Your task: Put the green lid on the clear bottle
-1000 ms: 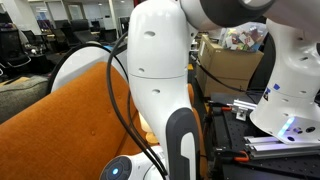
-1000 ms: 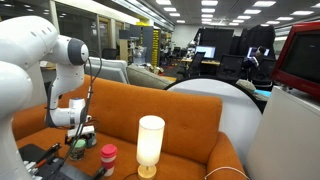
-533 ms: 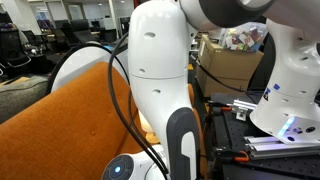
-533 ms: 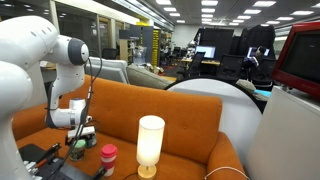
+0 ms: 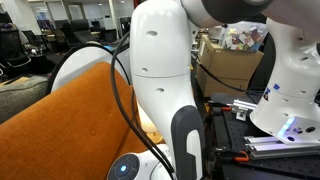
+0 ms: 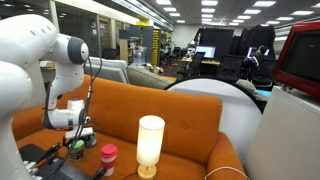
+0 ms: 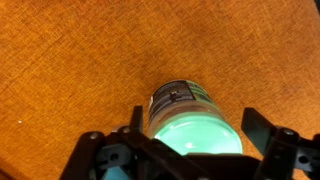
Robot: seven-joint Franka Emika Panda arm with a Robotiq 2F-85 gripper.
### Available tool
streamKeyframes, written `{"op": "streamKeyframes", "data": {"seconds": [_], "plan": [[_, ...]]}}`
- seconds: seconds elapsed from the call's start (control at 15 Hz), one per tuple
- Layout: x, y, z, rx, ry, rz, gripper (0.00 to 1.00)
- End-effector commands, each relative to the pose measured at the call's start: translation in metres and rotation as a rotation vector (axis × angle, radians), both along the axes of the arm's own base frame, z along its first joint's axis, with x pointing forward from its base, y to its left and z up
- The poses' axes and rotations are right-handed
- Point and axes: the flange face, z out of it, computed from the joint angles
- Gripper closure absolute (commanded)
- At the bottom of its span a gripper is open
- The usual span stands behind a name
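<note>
Reaching stage, as judged from the layout. In an exterior view, from the left: the arm (image 6: 62, 60) reaches down to the orange sofa (image 6: 120, 110), with the gripper (image 6: 79, 137) low over the seat and something green directly beneath it. Near that stands a red-lidded cup (image 6: 108, 155), then a white lamp (image 6: 150, 143). In the wrist view, one finger (image 7: 136, 118) stands at the left of the green lid (image 7: 196, 132) and the other at its right, both close to the rim; they do not pinch it. The lid appears to sit over the bottle (image 7: 178, 96), whose labelled wall shows beneath. The next move probably calls for lowering and closing the fingers on the lid, then rising straight up without tipping the bottle.
</note>
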Motion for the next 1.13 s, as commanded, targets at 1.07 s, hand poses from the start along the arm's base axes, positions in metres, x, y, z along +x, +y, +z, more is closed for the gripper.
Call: {"op": "streamKeyframes", "data": {"seconds": [1.07], "plan": [[-0.027, -0.034, 0.019, 0.031, 0.011, -0.053, 0.0]]}}
